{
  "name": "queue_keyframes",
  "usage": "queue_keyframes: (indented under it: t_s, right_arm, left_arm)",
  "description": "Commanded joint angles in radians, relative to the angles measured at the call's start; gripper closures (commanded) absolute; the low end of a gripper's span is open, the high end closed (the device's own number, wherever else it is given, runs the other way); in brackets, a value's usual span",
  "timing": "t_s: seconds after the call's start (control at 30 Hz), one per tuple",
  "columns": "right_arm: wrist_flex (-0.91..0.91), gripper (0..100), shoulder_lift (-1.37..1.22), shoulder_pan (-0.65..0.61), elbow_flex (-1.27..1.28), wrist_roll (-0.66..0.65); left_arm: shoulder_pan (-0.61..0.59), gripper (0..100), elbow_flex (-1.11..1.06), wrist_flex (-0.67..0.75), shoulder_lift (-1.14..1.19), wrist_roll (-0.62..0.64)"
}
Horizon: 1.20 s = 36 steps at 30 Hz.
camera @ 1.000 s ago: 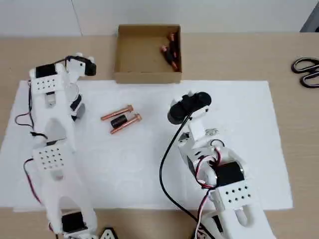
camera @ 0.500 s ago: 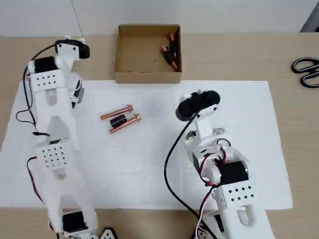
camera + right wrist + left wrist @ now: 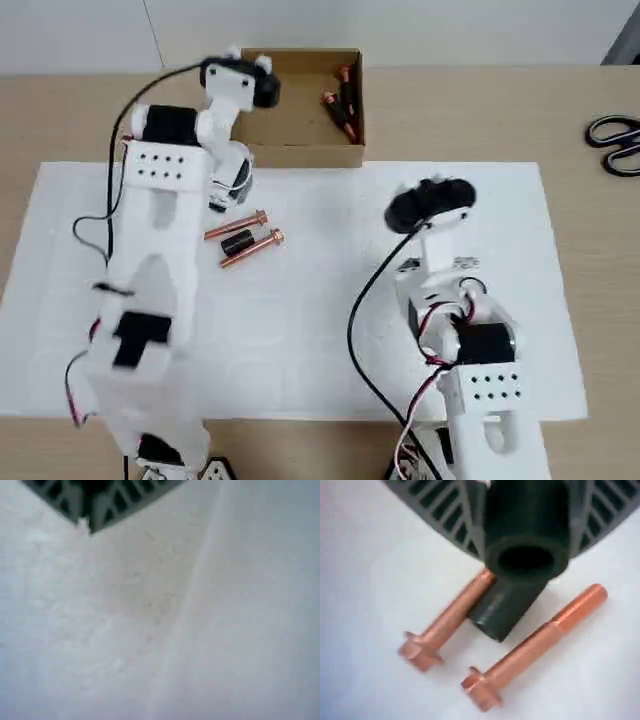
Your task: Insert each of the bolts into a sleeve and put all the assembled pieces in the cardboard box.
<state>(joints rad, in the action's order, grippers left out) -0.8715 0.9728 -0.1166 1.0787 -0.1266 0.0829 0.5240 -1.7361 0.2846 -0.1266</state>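
A sleeve (image 3: 527, 535) is clamped in the left fingers (image 3: 440, 515), near a second sleeve (image 3: 502, 610) lying between two bolts (image 3: 447, 622).

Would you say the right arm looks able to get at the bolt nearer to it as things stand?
Probably yes: bare white sheet lies between the right arm and that bolt. The left hand, shut on a sleeve, hangs near its far end and might crowd it.

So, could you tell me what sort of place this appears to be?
Likely a robotics lab bench or workshop: two small robot arms at a wooden table, copper bolts on a white sheet, a cardboard box and scissors.
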Motion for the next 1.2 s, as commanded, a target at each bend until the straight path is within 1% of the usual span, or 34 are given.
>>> queue_keyframes:
  t_s: [0.0, 0.1, 0.27, 0.4, 0.53, 0.63, 0.83, 1.07, 1.17]
  right_arm:
    - [0.012, 99.5, 0.021, 0.059, -0.006, -0.009]
    - [0.01, 99.5, 0.021, 0.122, -0.006, -0.009]
    - [0.01, 99.5, 0.021, 0.219, 0.003, -0.009]
    - [0.01, 99.5, 0.021, 0.251, 0.051, -0.009]
    - [0.01, 99.5, 0.022, 0.254, 0.072, -0.009]
    - [0.013, 99.5, 0.022, 0.254, 0.074, -0.009]
    - [0.013, 99.5, 0.022, 0.254, 0.074, -0.009]
    - [0.015, 99.5, 0.022, 0.254, 0.074, -0.009]
    - [0.018, 99.5, 0.022, 0.251, 0.074, -0.009]
  left_arm:
    - [0.071, 99, -0.025, -0.015, -0.11, 0.057]
    - [0.146, 99, -0.068, -0.005, -0.106, 0.077]
    - [0.276, 99, -0.073, 0.034, -0.034, 0.069]
    - [0.33, 99, -0.073, 0.086, 0.061, 0.069]
    - [0.374, 99, -0.071, 0.147, 0.155, 0.071]
    - [0.391, 99, -0.07, 0.181, 0.218, 0.075]
    - [0.387, 99, 0.007, 0.181, 0.345, 0.077]
    - [0.387, 99, 0.116, 0.117, 0.457, 0.077]
    - [0.387, 98, 0.183, 0.074, 0.494, 0.109]
